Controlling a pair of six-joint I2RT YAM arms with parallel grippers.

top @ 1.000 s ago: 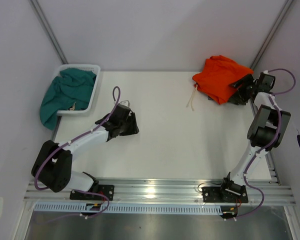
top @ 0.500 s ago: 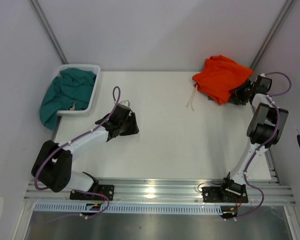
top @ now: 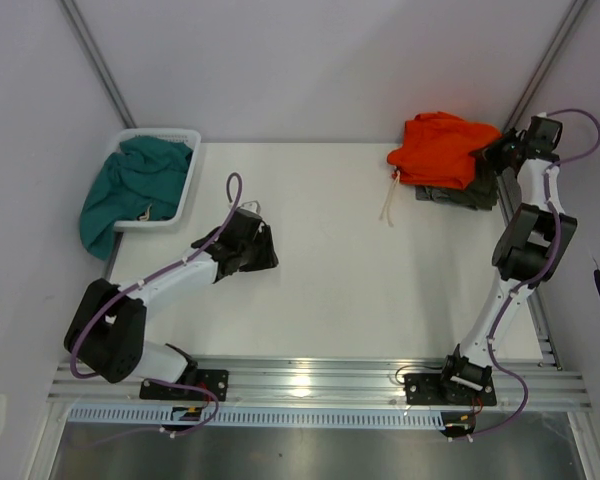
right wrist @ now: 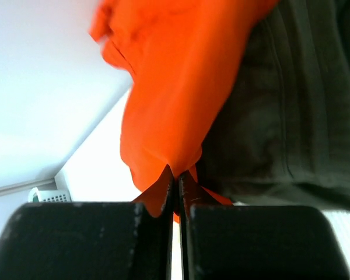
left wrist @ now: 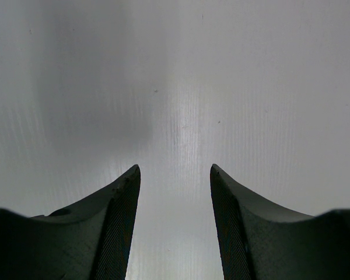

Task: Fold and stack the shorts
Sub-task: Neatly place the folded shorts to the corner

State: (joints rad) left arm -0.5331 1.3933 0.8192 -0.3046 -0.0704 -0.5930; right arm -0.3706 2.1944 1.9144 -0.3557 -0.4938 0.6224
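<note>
The bright orange shorts (top: 435, 148) lie bunched at the table's far right, over a dark olive-green garment (top: 455, 192). Their white drawstring (top: 388, 205) trails onto the table. My right gripper (top: 495, 155) is at the shorts' right edge, raised near the back corner. In the right wrist view it (right wrist: 176, 170) is shut, pinching a fold of the orange shorts (right wrist: 181, 76), with the olive garment (right wrist: 291, 116) to the right. My left gripper (top: 265, 250) rests left of centre. In the left wrist view it (left wrist: 175, 169) is open over bare table, holding nothing.
A white basket (top: 185, 185) stands at the far left corner with a teal garment (top: 130, 185) spilling over its left side. The enclosure's walls and a slanted frame post (top: 540, 80) stand close behind my right arm. An aluminium rail (top: 310, 380) runs along the near edge.
My right gripper has shut on the orange shorts' edge and lifted toward the back right, drawing the fabric off the olive garment. The left arm has not moved.
</note>
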